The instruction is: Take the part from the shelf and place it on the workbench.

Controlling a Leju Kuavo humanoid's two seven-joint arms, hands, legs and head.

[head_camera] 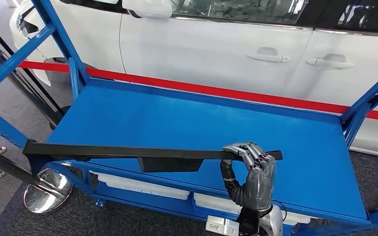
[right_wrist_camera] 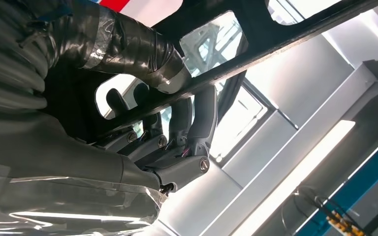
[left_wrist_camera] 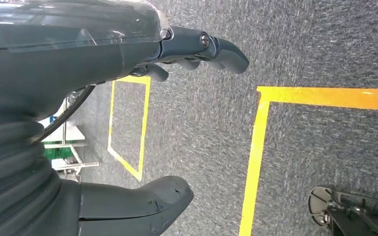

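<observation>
The part is a long black strip (head_camera: 128, 151) with a wider tab under its middle. It hangs level over the front of the blue shelf deck (head_camera: 177, 118), its left end past the shelf's corner. My right hand (head_camera: 250, 169) grips the strip near its right end, fingers curled over the top edge. In the right wrist view the strip (right_wrist_camera: 275, 44) runs between the thumb and the fingers (right_wrist_camera: 197, 118). My left hand (left_wrist_camera: 128, 113) hangs over grey carpet, its fingers apart and nothing in it.
A white car (head_camera: 226, 44) stands behind the shelf, past a red barrier band (head_camera: 216, 91). Blue uprights (head_camera: 59, 34) frame the shelf at left and right (head_camera: 364, 108). A stanchion base (head_camera: 47, 189) sits by the left front corner. Yellow floor lines (left_wrist_camera: 256, 147) cross the carpet.
</observation>
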